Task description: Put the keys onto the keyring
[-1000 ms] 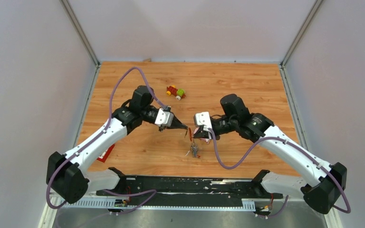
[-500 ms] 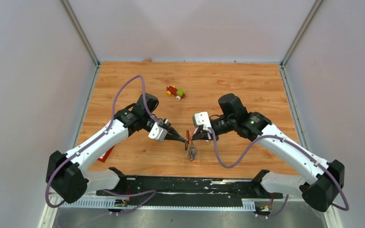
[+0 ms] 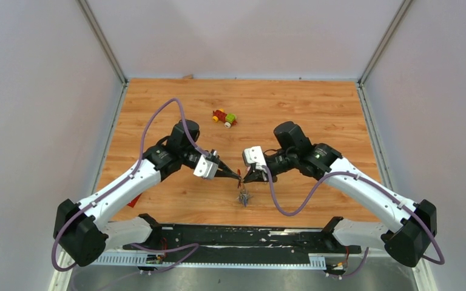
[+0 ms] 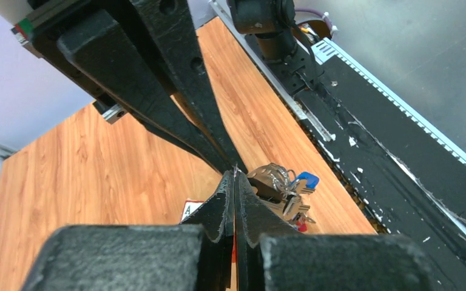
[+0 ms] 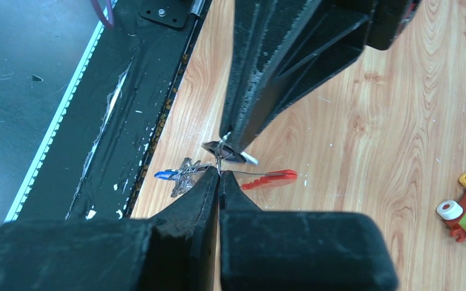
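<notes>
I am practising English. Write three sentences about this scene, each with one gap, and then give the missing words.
1. The left end effector and the right end effector are both ____ on the keyring, tip to tip.
2. Among the keys, the plastic head nearest the black rail is ____.
3. The toy car is red, yellow and ____.

Missing words: shut; blue; green.

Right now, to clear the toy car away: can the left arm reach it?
Probably not yet: the way to the toy car looks free, but the left gripper is shut on the keyring, alongside the right gripper.
</notes>
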Tool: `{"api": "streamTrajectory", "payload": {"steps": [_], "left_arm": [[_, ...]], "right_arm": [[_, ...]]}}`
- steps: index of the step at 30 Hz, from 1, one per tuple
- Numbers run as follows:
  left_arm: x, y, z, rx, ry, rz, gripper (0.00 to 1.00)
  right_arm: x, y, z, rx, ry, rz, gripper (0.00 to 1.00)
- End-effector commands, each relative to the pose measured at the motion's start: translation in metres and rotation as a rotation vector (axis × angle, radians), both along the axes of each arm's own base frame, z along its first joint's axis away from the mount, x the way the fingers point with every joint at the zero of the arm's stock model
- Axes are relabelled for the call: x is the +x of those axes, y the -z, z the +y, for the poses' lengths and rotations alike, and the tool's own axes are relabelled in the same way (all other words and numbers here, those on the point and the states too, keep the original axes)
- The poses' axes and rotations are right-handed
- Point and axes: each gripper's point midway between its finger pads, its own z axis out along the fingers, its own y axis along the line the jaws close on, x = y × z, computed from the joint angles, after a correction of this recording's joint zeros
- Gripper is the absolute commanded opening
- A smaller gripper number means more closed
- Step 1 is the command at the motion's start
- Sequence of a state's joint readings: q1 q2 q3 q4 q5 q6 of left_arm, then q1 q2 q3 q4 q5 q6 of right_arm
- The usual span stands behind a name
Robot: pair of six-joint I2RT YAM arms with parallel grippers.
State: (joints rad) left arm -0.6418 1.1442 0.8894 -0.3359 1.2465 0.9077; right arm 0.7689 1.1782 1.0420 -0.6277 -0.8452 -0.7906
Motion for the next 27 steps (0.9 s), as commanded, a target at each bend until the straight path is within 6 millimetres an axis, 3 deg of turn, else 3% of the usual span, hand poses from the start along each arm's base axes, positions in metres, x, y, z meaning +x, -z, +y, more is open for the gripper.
{"api": "streamTrajectory", "payload": {"steps": [1,9,27], "left_arm": [[0.000,-0.019,0.001,-0.026,0.009,-0.085,0.00],[-0.009,-0.019,0.012,0.012,0.035,-0.141,0.00],[-0.013,0.002,0.001,0.025,0.090,-0.134,0.00]], "right_arm": [[-0.007,-0.008,0.006,0.034,-0.057,-0.032,0.00],[-0.006,-0.008,0.004,0.030,-0.049,-0.052,0.00],[-0.016,-0.013,0.012,0.037,-0.104,-0.040,0.00]]}}
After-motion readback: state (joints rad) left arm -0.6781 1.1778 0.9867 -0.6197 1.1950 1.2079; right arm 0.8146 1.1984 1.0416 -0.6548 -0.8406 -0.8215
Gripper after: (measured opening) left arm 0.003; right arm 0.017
